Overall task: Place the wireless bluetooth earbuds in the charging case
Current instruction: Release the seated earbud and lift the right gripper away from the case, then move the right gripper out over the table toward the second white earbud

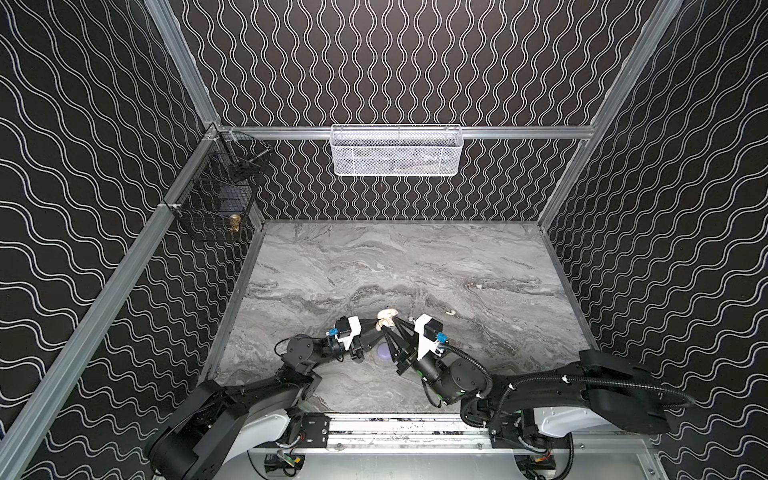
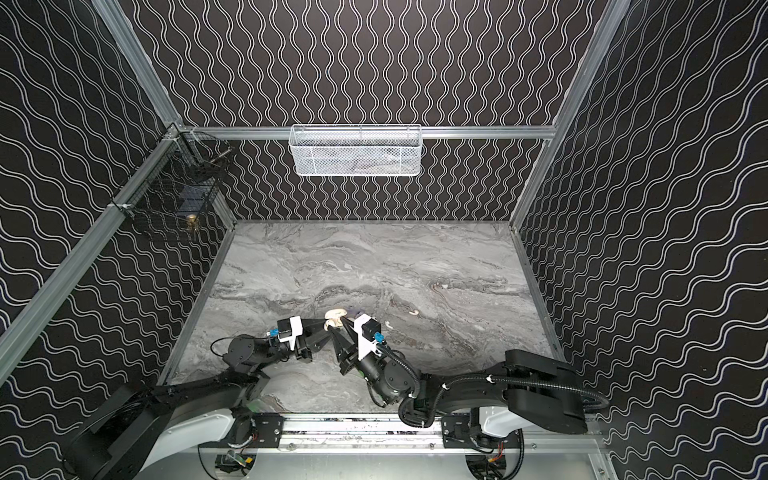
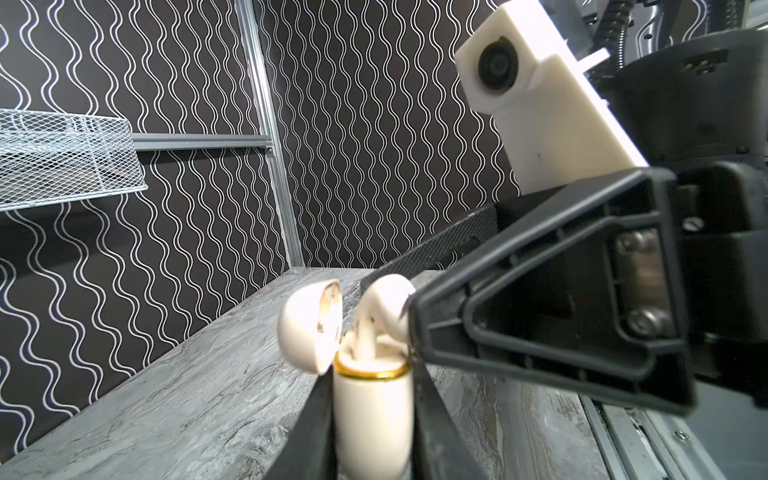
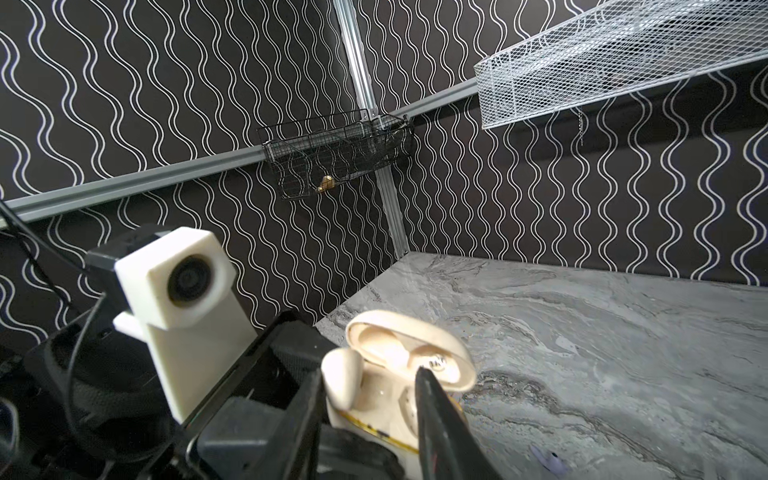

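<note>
My left gripper [image 3: 369,386] clamps the glossy cream plastic charging case [image 3: 372,411], lid open, and I see the small cream stemmed earbud [image 3: 384,305] stem-down in its mouth, between the parted, empty jaws of the right gripper [image 4: 370,374].

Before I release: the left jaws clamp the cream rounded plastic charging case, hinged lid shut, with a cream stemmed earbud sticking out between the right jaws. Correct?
No. The left wrist view shows the hinged lid of the cream rounded plastic charging case swung open, not shut. The rest stands.
</note>
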`<state>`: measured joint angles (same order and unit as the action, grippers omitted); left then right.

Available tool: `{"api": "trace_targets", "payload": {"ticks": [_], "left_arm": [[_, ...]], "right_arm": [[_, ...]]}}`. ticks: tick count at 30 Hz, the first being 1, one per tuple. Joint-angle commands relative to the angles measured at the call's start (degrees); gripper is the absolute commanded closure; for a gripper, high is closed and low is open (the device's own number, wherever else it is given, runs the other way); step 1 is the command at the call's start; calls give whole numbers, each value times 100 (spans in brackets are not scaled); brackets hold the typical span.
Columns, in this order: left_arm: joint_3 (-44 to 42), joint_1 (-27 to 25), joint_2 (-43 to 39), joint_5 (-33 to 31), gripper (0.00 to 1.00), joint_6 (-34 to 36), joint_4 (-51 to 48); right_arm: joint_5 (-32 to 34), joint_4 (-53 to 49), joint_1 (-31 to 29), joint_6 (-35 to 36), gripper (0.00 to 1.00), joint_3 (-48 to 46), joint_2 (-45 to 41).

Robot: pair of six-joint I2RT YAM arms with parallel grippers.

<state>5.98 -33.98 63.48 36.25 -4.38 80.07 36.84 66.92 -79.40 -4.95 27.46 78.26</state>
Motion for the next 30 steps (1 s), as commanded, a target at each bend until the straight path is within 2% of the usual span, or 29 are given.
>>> {"api": "trace_targets", "payload": {"ticks": [1,14,20,25,30], "left_arm": [[52,-4,-21,93,100,-15,639],[52,-12,-45,107,100,-20,651],[67,-11,-56,119,100,7,574],[88,-6,-34,195,100,49,530],[171,-11,142,299,100,-31,567]], "right_arm": [[192,-382,0,2,59,-48,-140],[-38,-522,2,133,61,-54,-319],[-402,-754,-6,193,62,-125,-844],[-440,-1986,7,-253,77,452,-1187],[-266,-2767,149,-587,81,841,-1145]]}}
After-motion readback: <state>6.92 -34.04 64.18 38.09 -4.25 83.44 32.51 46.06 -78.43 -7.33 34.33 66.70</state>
